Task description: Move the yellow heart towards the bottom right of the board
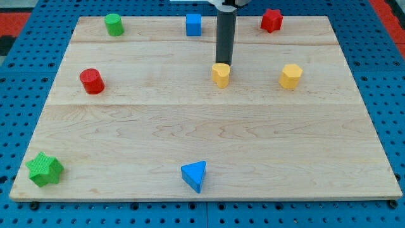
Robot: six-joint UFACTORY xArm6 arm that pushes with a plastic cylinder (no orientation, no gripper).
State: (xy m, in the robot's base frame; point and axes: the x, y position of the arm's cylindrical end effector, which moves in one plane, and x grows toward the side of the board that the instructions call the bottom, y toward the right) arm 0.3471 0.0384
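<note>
The yellow heart (220,75) lies on the wooden board (266,139), above the board's middle. My tip (224,65) is right at the heart's upper edge, touching it or nearly so. The dark rod comes down from the view's top. A second yellow block, a hexagon shape (291,76), lies to the heart's right.
A green cylinder (114,24), a blue cube (193,24) and a red star (271,20) lie along the top edge. A red cylinder (92,81) is at the left. A green star (44,169) is at the bottom left corner, a blue triangle (195,175) at the bottom middle.
</note>
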